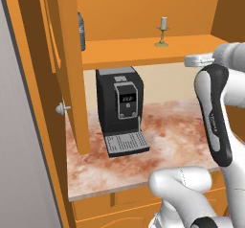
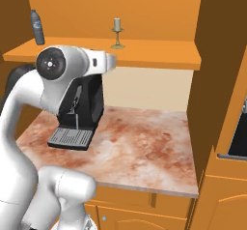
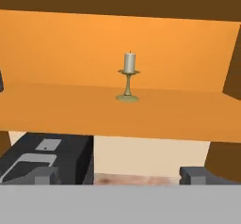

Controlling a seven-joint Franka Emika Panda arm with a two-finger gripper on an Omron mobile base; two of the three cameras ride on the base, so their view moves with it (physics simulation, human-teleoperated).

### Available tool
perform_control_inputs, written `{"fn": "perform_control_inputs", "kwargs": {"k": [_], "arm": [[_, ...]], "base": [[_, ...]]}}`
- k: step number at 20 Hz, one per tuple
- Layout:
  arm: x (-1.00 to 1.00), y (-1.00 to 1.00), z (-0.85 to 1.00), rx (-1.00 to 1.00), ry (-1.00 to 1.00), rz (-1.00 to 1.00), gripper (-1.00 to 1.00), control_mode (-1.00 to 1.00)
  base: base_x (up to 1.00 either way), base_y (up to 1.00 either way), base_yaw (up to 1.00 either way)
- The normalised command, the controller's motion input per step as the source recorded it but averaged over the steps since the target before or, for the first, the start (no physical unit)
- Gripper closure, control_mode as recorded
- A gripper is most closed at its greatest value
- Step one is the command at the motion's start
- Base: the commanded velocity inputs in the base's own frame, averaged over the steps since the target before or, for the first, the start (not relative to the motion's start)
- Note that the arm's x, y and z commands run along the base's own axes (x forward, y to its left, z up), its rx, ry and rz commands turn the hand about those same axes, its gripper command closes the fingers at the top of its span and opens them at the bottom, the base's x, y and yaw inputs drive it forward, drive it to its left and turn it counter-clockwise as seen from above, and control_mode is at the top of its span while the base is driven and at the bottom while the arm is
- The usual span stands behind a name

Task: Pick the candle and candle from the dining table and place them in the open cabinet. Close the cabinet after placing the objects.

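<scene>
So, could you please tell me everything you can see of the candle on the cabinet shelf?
The candle is a short pale stick standing upright in a brass-gold holder with a small drip dish, a slim stem and a round foot. It stands alone near the middle of the orange shelf, the foot flat on the wood, clear of the back wall. Nothing else touches it. The wick is too small to judge.

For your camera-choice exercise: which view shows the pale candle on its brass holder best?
The hand view: the candle stands near the centre, upright on the cabinet shelf, holder and base distinct. The left base view shows it smaller, near the top; the right base view shows it smaller too, beyond the arm.
</scene>
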Motion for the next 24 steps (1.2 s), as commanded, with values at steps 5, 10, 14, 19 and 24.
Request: {"fn": "perform_control_inputs", "kwargs": {"k": [5, 10, 14, 19, 24], "arm": [[-0.82, 0.00, -0.52, -0.02, -0.01, -0.09, -1.00, -1.00], [-0.88, 0.00, -0.39, -0.01, -0.05, -0.08, -1.00, -1.00], [-0.20, 0.00, -0.05, 0.00, 0.01, -0.02, -1.00, -1.00], [-0.20, 0.00, 0.00, 0.00, -0.06, -0.01, -1.00, -1.00], [-0.16, 0.00, 0.00, 0.00, -0.03, -0.03, -1.00, 1.00]], "base": [[0.00, 0.00, 0.00], [0.00, 0.00, 0.00], [0.00, 0.00, 0.00], [0.00, 0.00, 0.00], [-0.79, 0.00, -0.18]]}}
